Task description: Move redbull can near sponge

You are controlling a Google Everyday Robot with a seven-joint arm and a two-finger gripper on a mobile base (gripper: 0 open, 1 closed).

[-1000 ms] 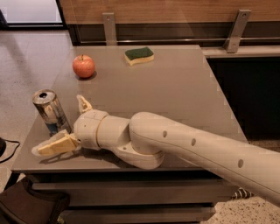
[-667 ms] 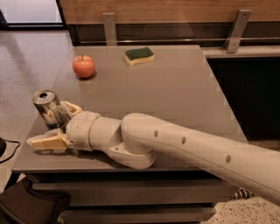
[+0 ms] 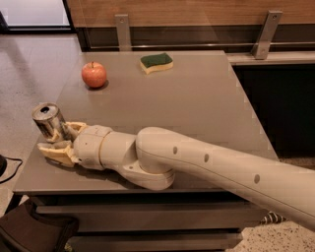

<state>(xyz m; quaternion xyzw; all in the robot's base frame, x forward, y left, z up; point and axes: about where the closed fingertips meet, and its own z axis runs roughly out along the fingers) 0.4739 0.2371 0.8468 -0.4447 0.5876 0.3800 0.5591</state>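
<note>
While the cream-coloured arm (image 3: 206,162) lies stretched low across the front of the grey table (image 3: 197,98), reaching in from the lower right, its gripper (image 3: 63,140) sits at the table's near left corner, closing around the lower part of the can (image 3: 48,120); one finger (image 3: 55,150) shows in front of the can and the other behind it, neither yet tight against its side, so the jaws stand apart by more than the can's width. The can is silver and slim, its top in plain view; it leans to the left, toward the table's left edge, and its base is hidden by the gripper.

The sponge (image 3: 156,62) – dark green on top, pale yellow beneath – lies flat near the table's far edge, well apart from the can and the gripper; a red apple (image 3: 94,74) stands to the sponge's left, apart from it, on the left side of the table and nearer the can than the sponge is.

Behind the table runs a wooden wall panel (image 3: 197,10) with a metal bracket (image 3: 122,32) at the left and another at the right; pale floor (image 3: 29,64) shows to the left, with a dark cable (image 3: 11,167) – partly cut off – at the frame's edge.
</note>
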